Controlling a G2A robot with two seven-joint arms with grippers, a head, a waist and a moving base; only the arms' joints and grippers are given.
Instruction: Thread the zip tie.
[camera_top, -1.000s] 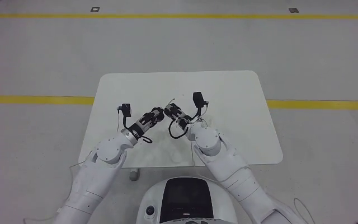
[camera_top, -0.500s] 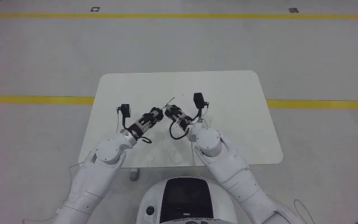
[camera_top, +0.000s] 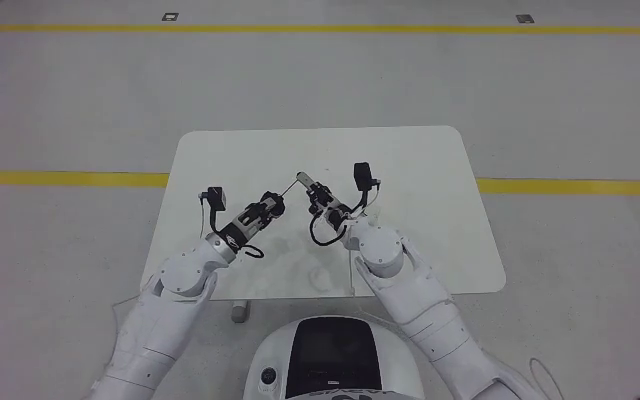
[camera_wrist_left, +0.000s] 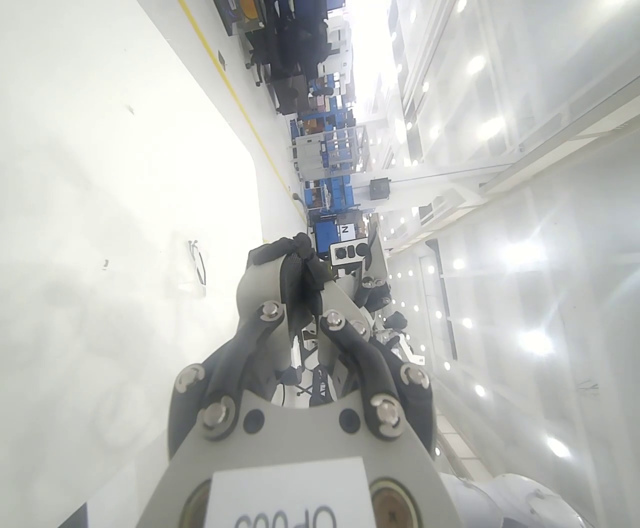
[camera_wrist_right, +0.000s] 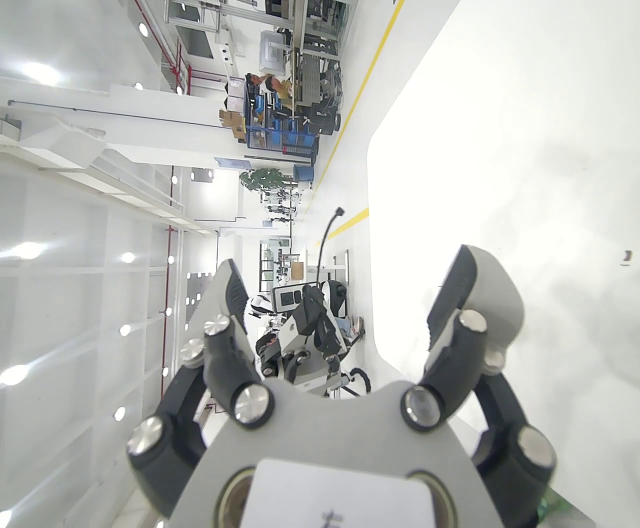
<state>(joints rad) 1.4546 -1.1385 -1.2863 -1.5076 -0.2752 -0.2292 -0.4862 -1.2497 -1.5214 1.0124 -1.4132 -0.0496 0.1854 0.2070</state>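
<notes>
Two hands up and one zip tie between them, all over one white counter (camera_top: 420, 200). My left hand (camera_wrist_left: 295, 257) is clamped tight, pads pressed together on the lower end of the black zip tie (camera_wrist_right: 324, 242). My right hand (camera_wrist_right: 347, 265) is spread wide with nothing in it, and both fingers (camera_wrist_right: 470, 285) are well apart.

Both forearms angle inward over the middle of the counter, with the two hands tip to tip, close but not touching. The tie rises out of my left hand in a slight curve, and its small square head is at the free end. From above, that free end sits just beside my right fingertips. It is not actually between them.

Farther out, one yellow floor line (camera_top: 80, 178) runs beneath the counter, and a second yellow line (camera_top: 300, 28) lies beyond it.
</notes>
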